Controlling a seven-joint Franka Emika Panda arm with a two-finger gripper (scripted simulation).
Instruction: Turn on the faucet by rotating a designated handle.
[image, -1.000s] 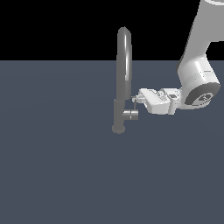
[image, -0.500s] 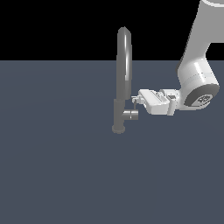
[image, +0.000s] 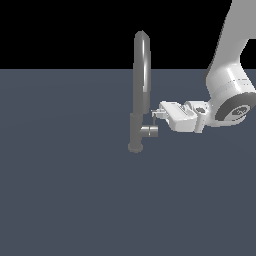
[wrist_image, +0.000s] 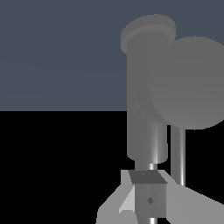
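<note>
1. Exterior view: the faucet stands upright on the flat grey-blue table, about midway across the picture. Its thin arched spout rises above the far edge of the table into the black background, and its thicker lower post ends in a small round base.
2. Exterior view: the handle is a short stub cylinder jutting from the lower post toward the exterior view's right, low on the post and just above the base.
3. Exterior view: the white robot arm comes down from the upper right of the picture and lies roughly level, with the end effector pointing toward the faucet. Its tips sit right beside the post, just above the handle stub. Whether they touch the post or the handle cannot be told here, nor how far apart the jaws stand.
4. Wrist view: the faucet fills the picture very close to the camera. The handle appears end-on as a large round grey disc in front of the post.
5. Wrist view: one pale grey finger of the end effector shows at the picture's edge, overlapping a thin shiny rod. The second finger is not clearly seen, so the jaw width and any grasp cannot be told.
</note>
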